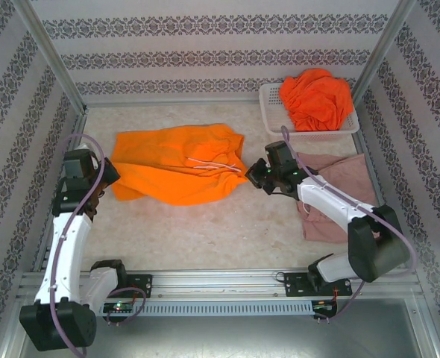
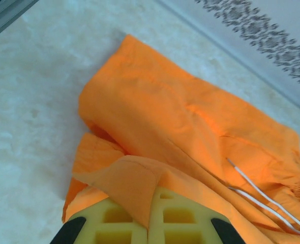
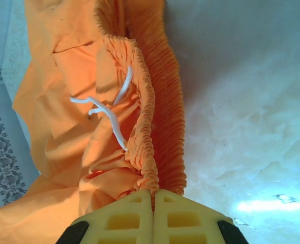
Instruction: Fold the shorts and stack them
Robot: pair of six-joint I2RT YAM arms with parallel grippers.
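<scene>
Orange shorts (image 1: 177,162) with a white drawstring (image 1: 205,165) lie spread across the middle of the table. My left gripper (image 1: 107,177) is shut on their left hem corner (image 2: 135,178), the cloth pinched between the yellow fingers (image 2: 114,223). My right gripper (image 1: 251,176) is shut on the gathered waistband (image 3: 151,152) at the right end. More orange shorts (image 1: 317,98) are heaped in the white basket (image 1: 272,112). Dusty pink shorts (image 1: 350,186) lie flat at the right, partly under my right arm.
The basket stands at the back right corner. Patterned walls and metal frame posts (image 1: 48,56) close in the table on three sides. Bare tabletop (image 1: 205,231) runs between the orange shorts and the near rail.
</scene>
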